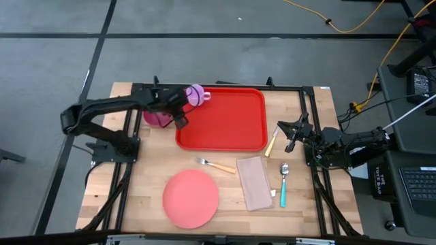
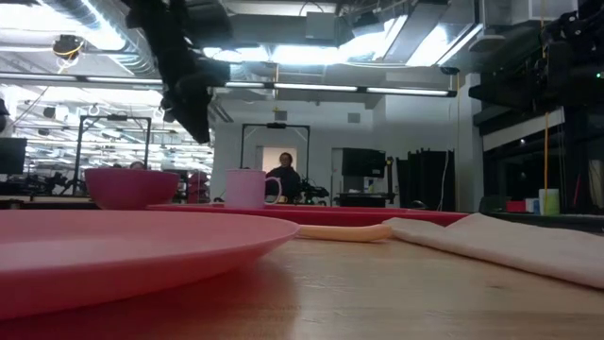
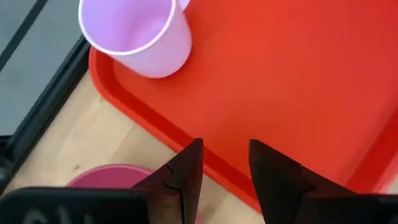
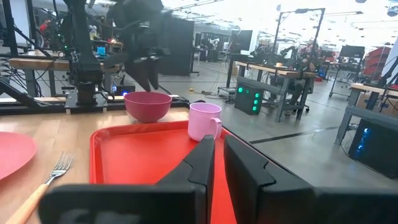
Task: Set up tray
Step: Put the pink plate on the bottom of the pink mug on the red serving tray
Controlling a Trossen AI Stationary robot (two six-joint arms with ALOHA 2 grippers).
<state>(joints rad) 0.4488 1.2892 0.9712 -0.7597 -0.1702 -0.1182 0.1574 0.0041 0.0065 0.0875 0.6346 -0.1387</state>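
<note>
Red tray (image 3: 298, 81) edge under left end effector (image 3: 225, 163), parted, empty.

A grey concrete floor (image 1: 204, 20) surrounds the wooden table (image 1: 150, 184), crossed by a yellow cable (image 1: 354, 27). Beyond it, fluorescent ceiling lights (image 2: 311, 90), workbenches (image 4: 273, 71), and a distant person (image 2: 283, 175).
</note>
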